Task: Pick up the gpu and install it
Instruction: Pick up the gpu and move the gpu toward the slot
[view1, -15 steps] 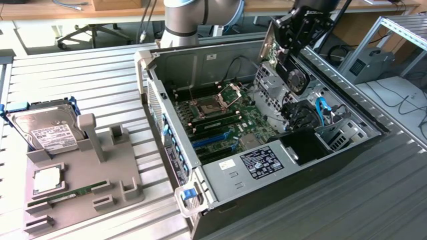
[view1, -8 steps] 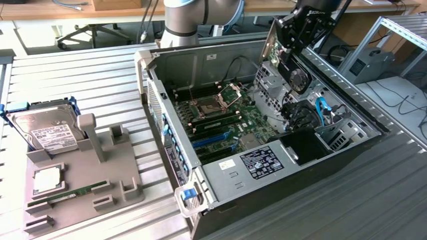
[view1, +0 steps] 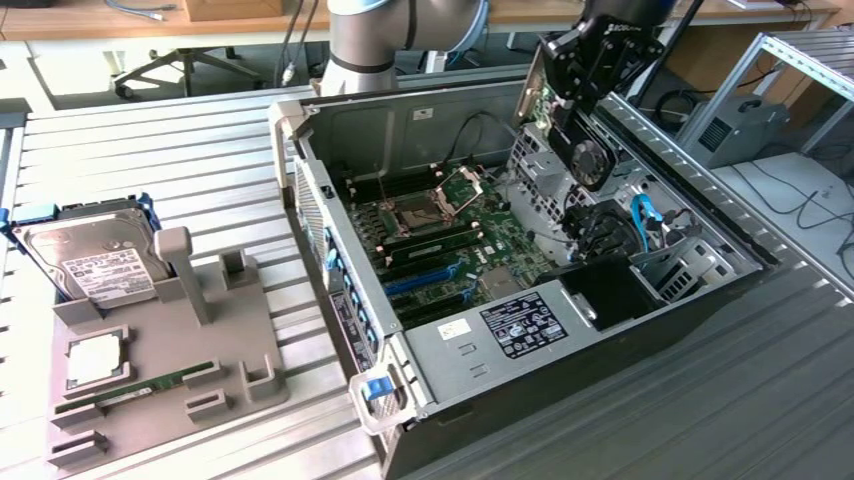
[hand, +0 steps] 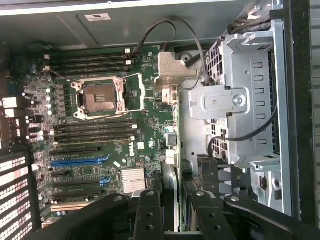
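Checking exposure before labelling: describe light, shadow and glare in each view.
Exterior view: even daylight, pale glare on the ribbed table, deep shade in the computer case below the gpu. Wrist view: drive cage brightly lit, pincer dark in the foreground, case rim washed out white.

HDD (view1: 94, 262), RAM stick (view1: 147, 383) on grey fixture (view1: 200, 350), exterior view's left.
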